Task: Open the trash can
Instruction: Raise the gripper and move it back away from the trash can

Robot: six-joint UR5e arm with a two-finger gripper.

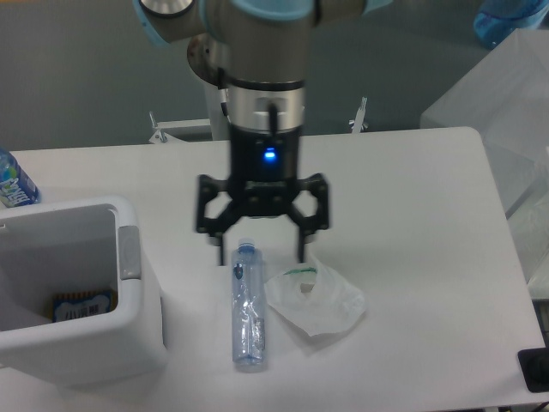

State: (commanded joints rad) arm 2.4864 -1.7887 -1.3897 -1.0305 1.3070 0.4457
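White trash can (77, 343) sits at the bottom-left corner of the table, cut off by the left frame edge, nearest the camera. Its top is open, interior visible, with a small blue-and-tan item (81, 305) lying at the bottom inside. Grey push button (129, 251) on the rim's right side. Lid itself not clearly made out.

One clear plastic bottle (247, 309) lies flat on the table just right of the can, blue cap pointing away from the camera. One crumpled clear plastic bag (316, 296) just beside the bottle on its right, touching or nearly so, can't tell which.

Gripper (261, 253) hangs above the bottle's cap end, fingers spread wide apart, holding nothing; blue light lit on the wrist. The fingertips don't touch the table.

White table (412, 223) has bare space across its right half and behind the arm. Right edge rounded at the far corner. One second bottle (13, 182), blue label, partly cut off at the far left edge. Translucent sheeting (506, 103) off the table's right side; grey floor behind.
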